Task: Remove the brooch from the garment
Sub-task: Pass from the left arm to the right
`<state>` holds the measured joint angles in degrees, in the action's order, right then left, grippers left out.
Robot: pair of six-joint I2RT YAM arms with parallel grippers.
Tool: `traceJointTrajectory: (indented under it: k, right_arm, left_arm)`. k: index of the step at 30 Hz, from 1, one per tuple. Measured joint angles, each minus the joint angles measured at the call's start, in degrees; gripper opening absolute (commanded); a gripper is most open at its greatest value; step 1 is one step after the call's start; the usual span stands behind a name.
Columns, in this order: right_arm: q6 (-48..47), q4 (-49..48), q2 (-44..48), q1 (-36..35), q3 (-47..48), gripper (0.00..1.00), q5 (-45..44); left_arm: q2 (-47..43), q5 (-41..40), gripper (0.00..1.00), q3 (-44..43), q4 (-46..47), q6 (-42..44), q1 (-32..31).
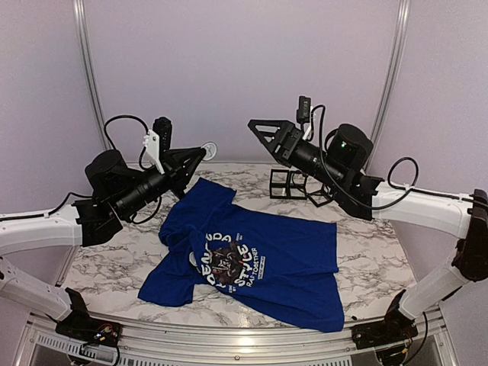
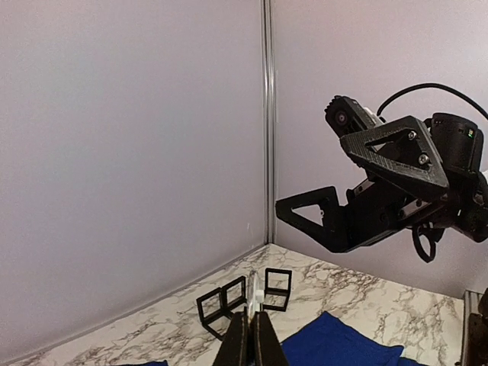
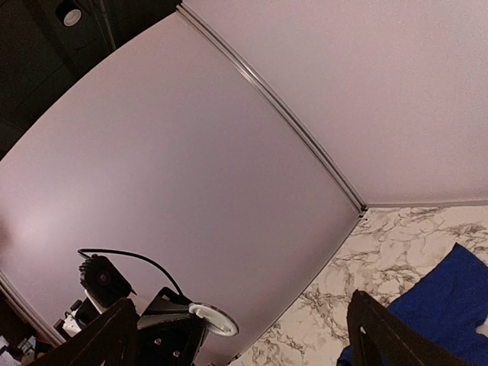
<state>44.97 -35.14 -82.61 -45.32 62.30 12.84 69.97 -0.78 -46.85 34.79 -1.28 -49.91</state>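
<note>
The garment (image 1: pixel 252 259), a royal-blue T-shirt with a panda print, lies crumpled on the marble table; parts of it also show as garment (image 2: pixel 343 339) and garment (image 3: pixel 450 297). Above the table's back left, my left gripper (image 1: pixel 201 153) is raised and shut on the brooch (image 1: pixel 209 149), a small white disc. In the left wrist view the brooch (image 2: pixel 256 296) stands edge-on at the tips of the left gripper (image 2: pixel 250 319). My right gripper (image 1: pixel 258 136) hangs in the air facing it, open and holding nothing. From the right wrist, the brooch (image 3: pixel 213 319) shows between the spread fingers of the right gripper (image 3: pixel 244 335).
Black wire-frame cubes (image 1: pixel 293 183) stand at the back of the table (image 1: pixel 381 259), behind the shirt and under the right arm; they show as cubes (image 2: pixel 229 301) too. Plain walls with a metal corner strip (image 2: pixel 268 114) close off the back.
</note>
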Motion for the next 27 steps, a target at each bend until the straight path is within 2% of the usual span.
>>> traceJointTrajectory:
  k: [2, 3, 4, 10, 15, 23, 27]
  right_arm:
    - [2.86, 0.37, -0.44, 1.92, 0.00, 0.90, 2.62]
    - [4.33, 0.39, -0.81, 2.86, 0.00, 0.97, 4.24]
    - [5.51, 0.46, -1.20, 3.43, 0.00, 0.98, 5.18]
    - [9.25, 4.15, -4.63, 5.05, 1.46, 0.95, 12.00]
    - [9.42, 9.25, -5.95, 5.05, 4.39, 0.82, 14.60]
    - [9.46, 12.66, -8.66, 4.87, 7.32, 0.64, 18.56]
    - [9.66, 14.14, -10.51, 4.33, 7.69, 0.50, 20.15]
  left_arm:
    - [0.20, -1.81, 0.00, -1.03, -0.79, 6.01, -0.07]
    - [0.39, -2.80, 0.00, -1.49, -0.94, 9.07, -0.11]
    - [0.52, -3.63, 0.00, -1.88, -1.09, 11.54, -0.20]
    - [2.95, -10.34, 0.00, -2.67, -0.37, 30.91, -2.84]
    - [5.95, -15.96, 0.00, -2.34, 2.89, 46.80, -5.92]
    - [12.33, -24.48, 0.00, 0.26, 14.75, 69.94, -10.45]
    - [17.57, -28.11, 0.00, 1.27, 21.16, 80.28, -12.09]
